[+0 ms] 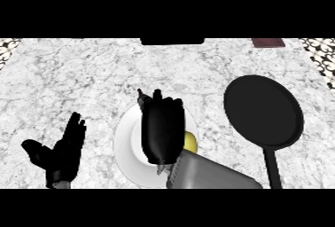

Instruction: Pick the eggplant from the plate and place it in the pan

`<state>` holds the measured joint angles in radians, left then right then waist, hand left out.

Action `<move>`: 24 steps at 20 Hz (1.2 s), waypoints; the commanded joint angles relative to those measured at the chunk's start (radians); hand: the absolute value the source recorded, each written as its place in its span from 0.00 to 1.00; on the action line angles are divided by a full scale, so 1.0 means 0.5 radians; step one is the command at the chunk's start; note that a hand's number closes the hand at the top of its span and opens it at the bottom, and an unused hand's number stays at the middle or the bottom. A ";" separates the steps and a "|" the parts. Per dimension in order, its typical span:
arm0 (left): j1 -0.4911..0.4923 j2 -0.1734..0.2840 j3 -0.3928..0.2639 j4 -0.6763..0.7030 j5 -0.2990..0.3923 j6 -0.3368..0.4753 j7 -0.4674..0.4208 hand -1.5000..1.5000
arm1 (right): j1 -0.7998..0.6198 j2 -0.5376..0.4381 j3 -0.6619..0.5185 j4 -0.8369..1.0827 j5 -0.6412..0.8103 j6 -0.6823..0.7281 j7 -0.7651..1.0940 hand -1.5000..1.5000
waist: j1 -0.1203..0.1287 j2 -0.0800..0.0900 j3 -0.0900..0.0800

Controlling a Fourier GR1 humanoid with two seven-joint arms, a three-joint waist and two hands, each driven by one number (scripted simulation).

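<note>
Right hand over the plate

We see our right hand [161,128] above the white plate [124,142], fingers curled; the left hand [62,150] rests open at near left, the pan [262,111] right.

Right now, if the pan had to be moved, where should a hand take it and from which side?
By its long thin handle, from the near edge: it points back toward the robot, while the pan itself is broad and round. The right hand, above the plate, is nearer.

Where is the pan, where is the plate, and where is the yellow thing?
pan [263,111], head view, middle of its black inside.
plate [126,142], head view, bare white left rim.
yellow thing [189,141], head view, its visible right side beside the right hand [161,128].
</note>
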<state>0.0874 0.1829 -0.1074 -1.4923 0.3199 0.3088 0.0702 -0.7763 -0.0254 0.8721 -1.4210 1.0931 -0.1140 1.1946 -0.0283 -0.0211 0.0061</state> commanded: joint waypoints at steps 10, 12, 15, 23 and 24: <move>-0.009 -0.008 0.011 0.087 0.007 -0.055 0.031 0.50 | 0.359 -0.150 -0.609 -0.564 0.257 0.107 0.101 1.00 | 0.022 0.037 -0.012; -0.057 -0.067 -0.032 0.154 -0.021 -0.037 0.033 0.50 | 0.476 -0.185 -0.641 -0.489 0.338 -0.034 -0.006 1.00 | 0.030 0.043 -0.012; -0.043 -0.042 0.011 0.142 0.013 -0.080 0.032 0.50 | 0.545 -0.326 -0.818 -0.469 0.350 -0.034 -0.154 1.00 | 0.035 0.043 -0.012; -0.020 -0.057 -0.009 0.118 -0.023 -0.103 0.031 0.50 | 0.431 -0.524 -1.325 0.144 0.139 -0.366 -0.708 1.00 | 0.078 0.052 -0.011; -0.028 -0.044 -0.030 -0.010 -0.015 -0.080 0.138 0.50 | 0.426 -0.513 -1.385 0.285 0.124 -0.491 -0.745 1.00 | 0.090 0.054 -0.010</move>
<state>0.0619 0.1646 -0.1047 -1.4898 0.3019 0.2759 0.0741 -0.5435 -0.2586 0.2751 -1.4343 1.1853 -0.2400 0.9025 0.0068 -0.0018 0.0082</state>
